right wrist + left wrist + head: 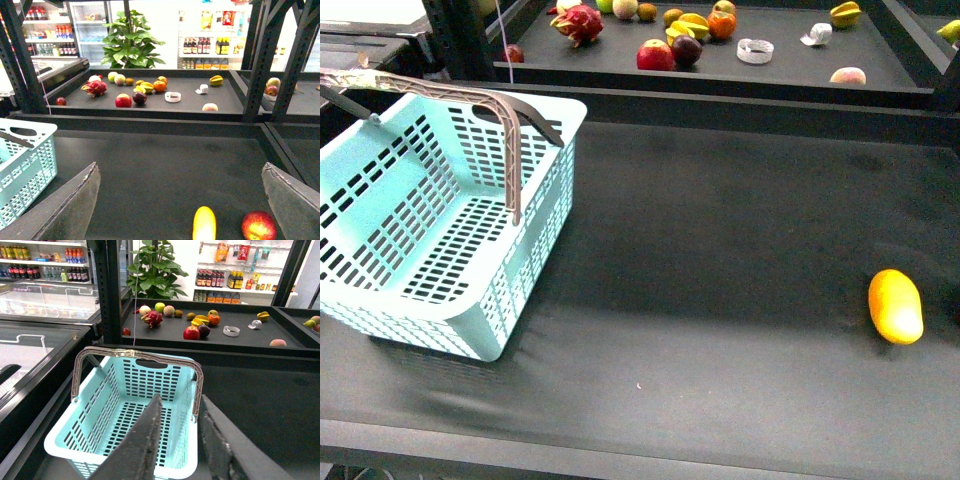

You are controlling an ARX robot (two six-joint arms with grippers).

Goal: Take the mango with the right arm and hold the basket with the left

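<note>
The yellow-orange mango [895, 306] lies on the black shelf surface at the front right. In the right wrist view the mango [204, 224] sits below and between the wide-spread fingers of my right gripper [180, 165], which is open and holds nothing. The turquoise basket [430, 230] stands empty at the left with its grey-brown handles [510, 120] raised. My left gripper [181, 400] is slightly open above the basket [125, 410], over its near right rim. Neither arm shows in the front view.
A red apple [258, 226] lies beside the mango. On the raised back shelf are a dragon fruit [578, 22], an apple [655, 55], an orange [722, 24] and a tape roll [755, 50]. Black frame posts [262, 60] stand at the sides.
</note>
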